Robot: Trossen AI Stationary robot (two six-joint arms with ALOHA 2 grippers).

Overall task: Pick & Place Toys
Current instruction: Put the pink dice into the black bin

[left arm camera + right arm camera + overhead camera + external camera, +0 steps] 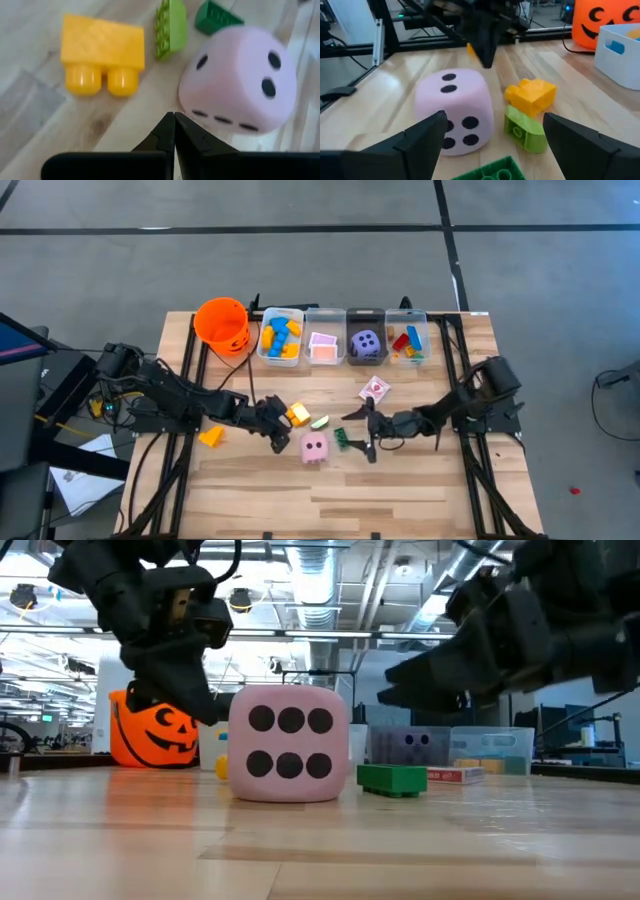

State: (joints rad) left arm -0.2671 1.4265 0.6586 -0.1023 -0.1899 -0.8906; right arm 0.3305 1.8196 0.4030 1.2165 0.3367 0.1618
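A pink soft die [314, 447] rests on the table's middle; it also shows in the low view [290, 745]. Beside it lie a dark green block [342, 440], a light green block [320, 422] and a yellow block [297, 414]. My left gripper [174, 120] is shut, its tips in the air just short of the die's left side [200, 112]. My right gripper [495, 150] comes nearly level from the right, open, with the dark green block [492, 172] low between its fingers and the die [454, 112] just beyond. My left gripper's shut fingertips [167, 125] stand just short of the pink die's upper left side, slanting down from the table's left. They do not touch it.
An orange block [211, 436] lies left of my left gripper, and a pink-and-white card [375, 389] lies toward the back. Along the far edge stand an orange pumpkin bucket [222, 325] and several clear bins [281, 335] holding blocks, cards and a purple die [367, 343].
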